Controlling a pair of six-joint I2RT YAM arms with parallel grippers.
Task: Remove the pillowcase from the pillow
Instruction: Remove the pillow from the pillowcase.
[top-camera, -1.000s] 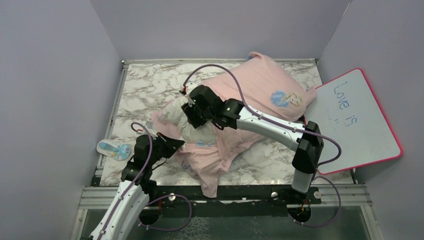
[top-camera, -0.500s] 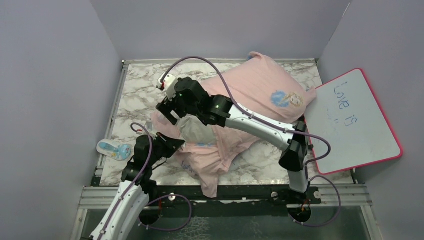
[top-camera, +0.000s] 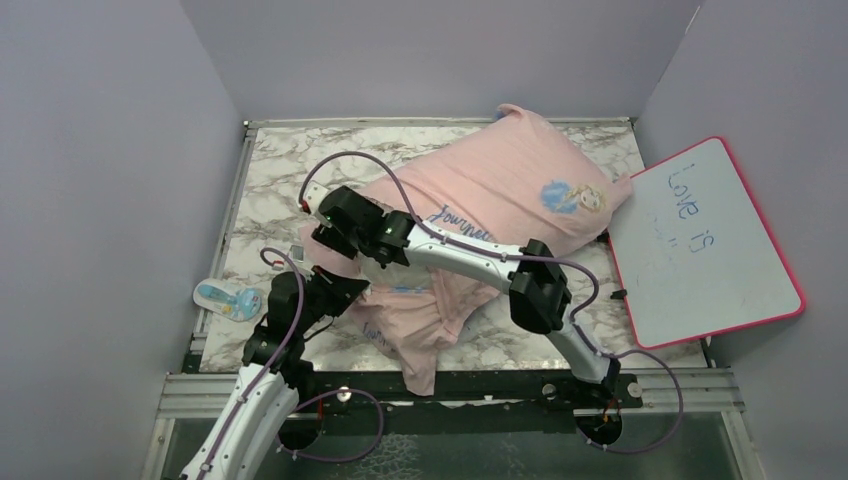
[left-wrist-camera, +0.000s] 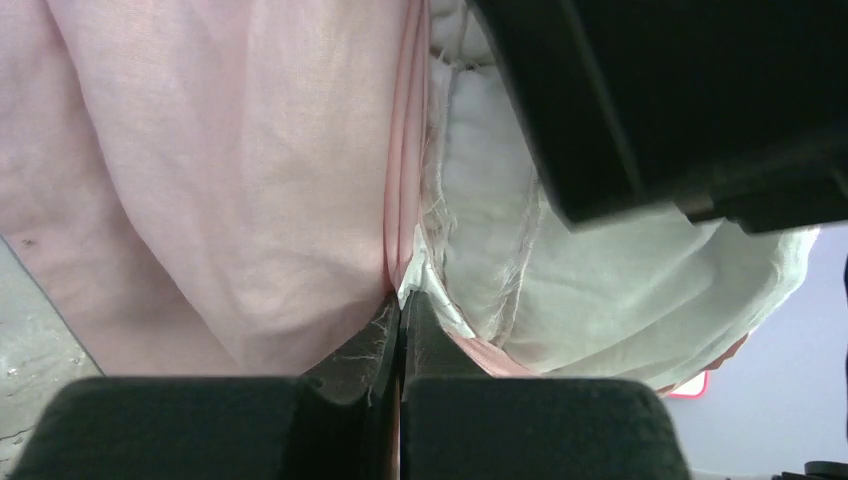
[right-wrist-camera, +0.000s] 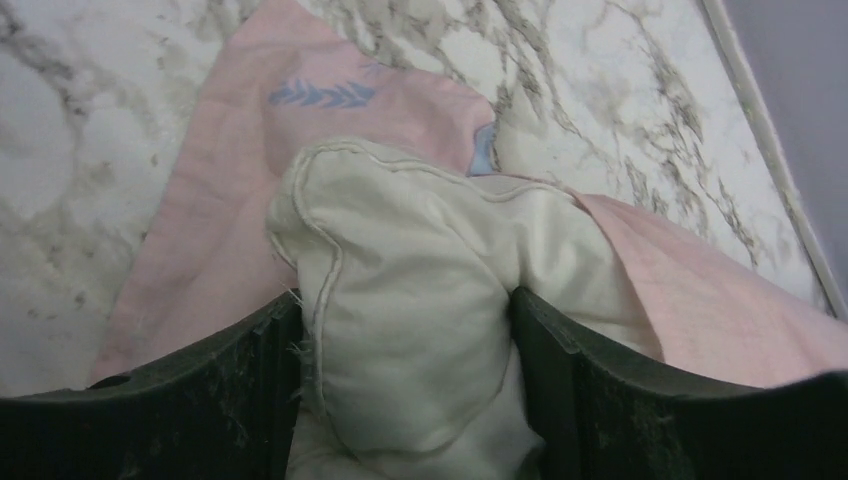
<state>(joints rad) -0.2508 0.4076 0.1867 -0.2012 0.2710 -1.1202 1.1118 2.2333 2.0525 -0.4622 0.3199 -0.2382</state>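
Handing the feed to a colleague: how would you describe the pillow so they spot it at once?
On the marbled tabletop, a pale pink printed fabric pillowcase lies across the middle. From its near left opening a plump white pillow pokes out between the fingers of the right end effector, plain where the cover is printed.

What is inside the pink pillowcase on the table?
A white pillow: one corner pokes out of the open end of the pillowcase, between the fingers of the right pincer. The rest is hidden under the fabric.
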